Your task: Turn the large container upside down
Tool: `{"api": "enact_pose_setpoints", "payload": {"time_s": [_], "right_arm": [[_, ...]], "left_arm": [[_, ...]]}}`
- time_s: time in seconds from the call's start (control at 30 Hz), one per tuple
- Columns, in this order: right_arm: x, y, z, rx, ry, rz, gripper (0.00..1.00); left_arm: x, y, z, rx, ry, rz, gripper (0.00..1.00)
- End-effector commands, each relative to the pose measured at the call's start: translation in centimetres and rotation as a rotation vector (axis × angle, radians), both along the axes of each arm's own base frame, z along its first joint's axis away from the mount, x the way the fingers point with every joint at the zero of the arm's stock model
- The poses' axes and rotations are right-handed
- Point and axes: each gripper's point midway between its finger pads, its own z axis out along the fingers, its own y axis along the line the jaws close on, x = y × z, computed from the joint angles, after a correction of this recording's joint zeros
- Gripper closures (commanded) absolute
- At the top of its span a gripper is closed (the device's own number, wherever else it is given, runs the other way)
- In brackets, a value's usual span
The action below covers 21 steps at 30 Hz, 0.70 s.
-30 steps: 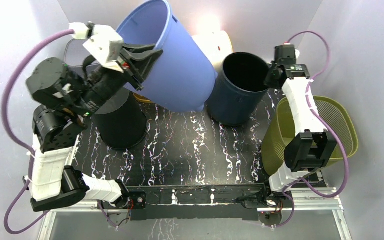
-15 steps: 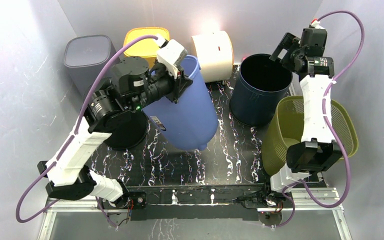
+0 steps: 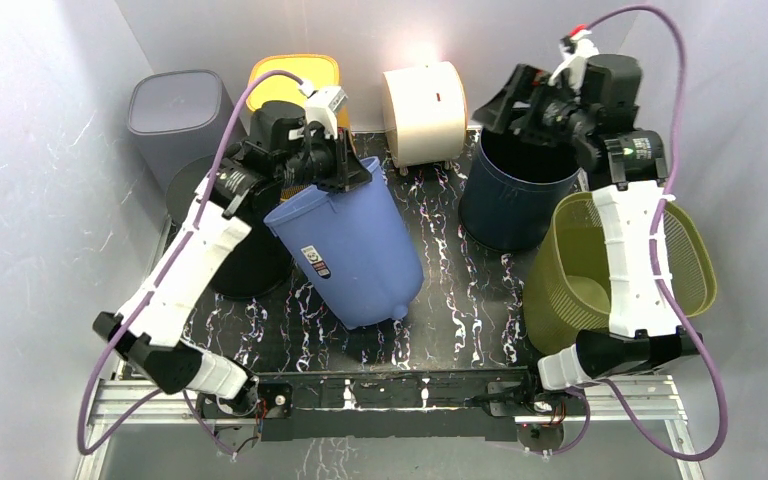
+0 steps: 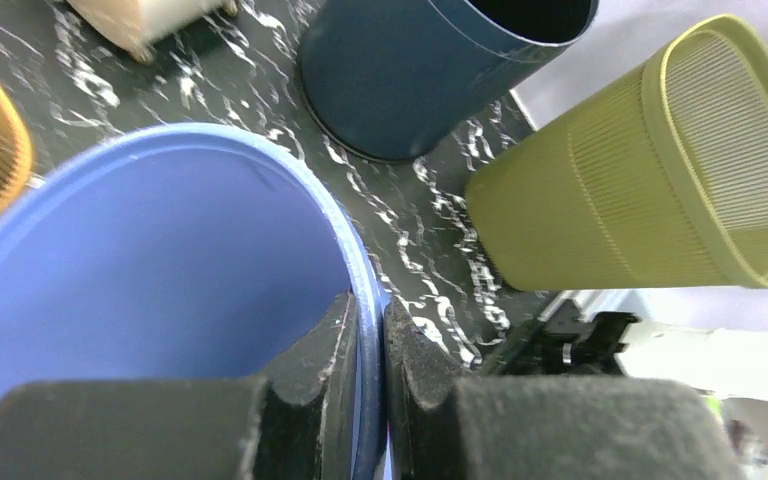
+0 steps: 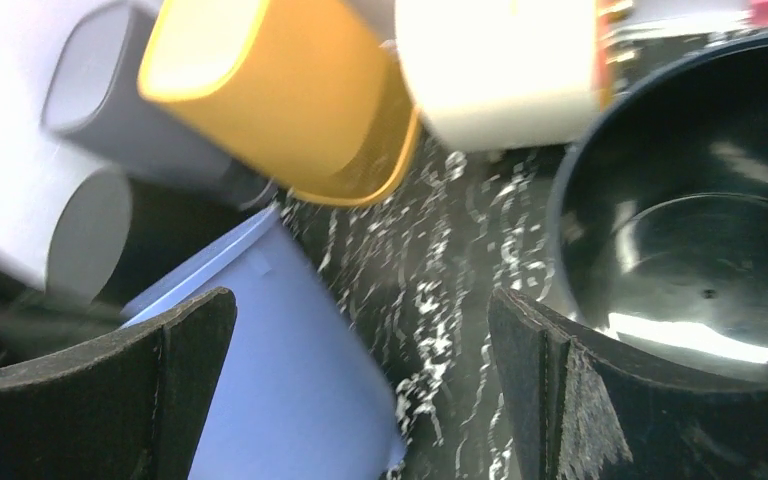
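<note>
The large container (image 3: 355, 250) is a light-blue bucket. It leans over the black marbled table (image 3: 460, 310), with its mouth toward the back left and its base toward the front. My left gripper (image 3: 345, 170) is shut on its rim. In the left wrist view the two pads (image 4: 415, 370) pinch the blue rim (image 4: 365, 300), one inside and one outside. I cannot tell whether the base touches the table. My right gripper (image 3: 505, 100) hangs open above the back rim of the navy bin, holding nothing. In the right wrist view its fingers (image 5: 185, 340) stand wide apart, with the container (image 5: 280, 390) below.
A navy bin (image 3: 520, 190) and an olive mesh bin (image 3: 625, 270) stand upright on the right. A black bin (image 3: 250, 262) sits just left of the container. Along the back are a grey bin (image 3: 175, 105), a yellow bin (image 3: 290, 72) and a cream container (image 3: 425, 100).
My left arm has swung the light-blue container down from high at the back to low over the table. My right gripper has opened and lifted to the left above the navy bin.
</note>
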Motion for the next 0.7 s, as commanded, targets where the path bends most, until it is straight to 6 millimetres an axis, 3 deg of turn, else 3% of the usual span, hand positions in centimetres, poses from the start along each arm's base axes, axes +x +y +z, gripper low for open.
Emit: {"api": "enact_pose_setpoints", "payload": {"time_s": [0.0, 0.2, 0.4, 0.57, 0.67], "right_arm": [[-3.2, 4.2, 0.1, 0.003, -0.003, 0.147, 0.02], [-6.0, 3.4, -3.2, -0.041, 0.088, 0.137, 0.02], [-7.9, 1.7, -6.4, -0.114, 0.186, 0.077, 0.02], [-8.4, 0.7, -8.3, -0.147, 0.241, 0.037, 0.02], [-8.6, 0.8, -9.2, -0.161, 0.257, 0.05, 0.02]], "left_arm": [[-0.5, -2.7, 2.4, -0.26, 0.107, -0.162, 1.0], [0.6, -3.8, 1.5, -0.459, 0.268, -0.207, 1.0], [2.0, -3.8, 0.4, -0.65, 0.343, -0.105, 1.0], [2.5, -2.0, -2.3, -0.596, 0.328, 0.052, 1.0], [2.2, -0.6, -5.1, -0.505, 0.329, 0.122, 1.0]]}}
